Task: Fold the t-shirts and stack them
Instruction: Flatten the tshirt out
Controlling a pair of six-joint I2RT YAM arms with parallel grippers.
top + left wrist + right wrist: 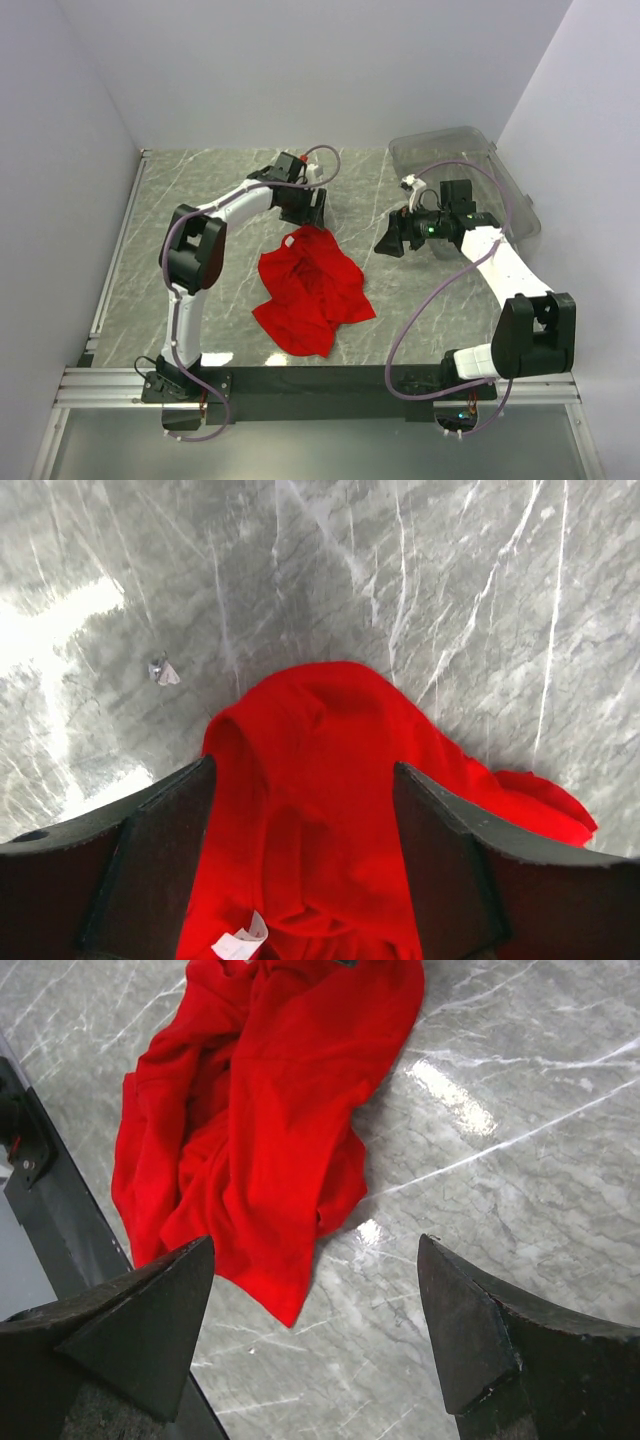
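Observation:
A crumpled red t-shirt [308, 288] lies on the marble table in the middle. My left gripper [304, 207] is open just above the shirt's far end; in the left wrist view the red cloth [320, 810] with its white label [238, 943] lies between the spread fingers [150, 860]. My right gripper [392, 235] is open and empty, held above the table to the right of the shirt; the right wrist view shows the shirt [260, 1110] ahead of its fingers [130, 1330]. No other t-shirt shows.
A clear plastic bin [470, 170] stands at the back right, behind the right arm. A small white scrap [163, 670] lies on the table beyond the shirt. A black rail [320, 380] runs along the near edge.

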